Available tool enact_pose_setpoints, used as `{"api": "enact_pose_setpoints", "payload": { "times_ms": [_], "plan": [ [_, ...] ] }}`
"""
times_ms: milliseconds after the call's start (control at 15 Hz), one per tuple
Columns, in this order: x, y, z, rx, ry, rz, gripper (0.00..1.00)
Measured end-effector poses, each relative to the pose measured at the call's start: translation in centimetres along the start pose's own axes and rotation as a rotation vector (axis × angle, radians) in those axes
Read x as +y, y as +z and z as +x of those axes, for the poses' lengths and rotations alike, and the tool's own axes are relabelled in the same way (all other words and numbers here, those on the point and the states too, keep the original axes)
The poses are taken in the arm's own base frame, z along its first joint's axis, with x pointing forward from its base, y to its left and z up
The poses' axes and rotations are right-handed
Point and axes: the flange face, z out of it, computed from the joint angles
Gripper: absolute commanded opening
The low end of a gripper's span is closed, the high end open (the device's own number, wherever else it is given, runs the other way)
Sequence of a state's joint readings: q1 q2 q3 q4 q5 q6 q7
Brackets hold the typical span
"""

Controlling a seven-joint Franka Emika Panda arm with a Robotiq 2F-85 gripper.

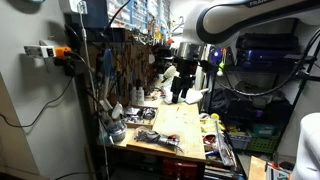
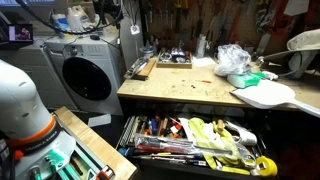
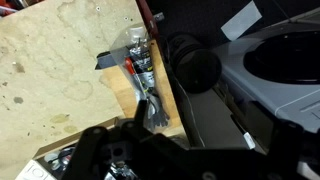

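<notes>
Plywood tabletop [image 3: 60, 70]: open room across its bare middle, with a sheer drop at its edge towards the washing machine [image 3: 285, 60]. End effector [image 1: 180, 96]: above the tabletop, jaws apparently wide, empty. Tool bundle [image 3: 140, 75]: at the tabletop's edge; probably rigid, heavy, slippery metal, best grasped crosswise at mid-length.

From my console I count one wooden tabletop [image 2: 185, 95], one washing machine [image 2: 85, 72], one open drawer [image 2: 160, 160] holding too many hand tools [image 2: 190, 135] to count, one crumpled plastic bag [image 2: 233, 58], one shallow tray [image 2: 172, 60], several red-handled tools [image 3: 130, 68], one robot arm [image 1: 240, 20].
</notes>
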State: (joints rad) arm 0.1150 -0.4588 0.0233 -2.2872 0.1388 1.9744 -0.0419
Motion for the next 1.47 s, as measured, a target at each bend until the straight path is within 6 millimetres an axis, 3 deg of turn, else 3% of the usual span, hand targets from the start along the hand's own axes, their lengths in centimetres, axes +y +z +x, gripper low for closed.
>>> {"api": "enact_pose_setpoints", "payload": {
  "times_ms": [667, 800, 1067, 1467],
  "plan": [
    [0.8, -0.1, 0.1, 0.004, 0.037, -0.001, 1.00],
    [3.1, -0.1, 0.2, 0.005, 0.130, 0.004, 1.00],
    [10.9, 1.2, -1.2, -0.021, 0.340, 0.019, 1.00],
    [19.9, 6.7, -5.8, -0.047, 0.657, 0.039, 1.00]
  ]
}}
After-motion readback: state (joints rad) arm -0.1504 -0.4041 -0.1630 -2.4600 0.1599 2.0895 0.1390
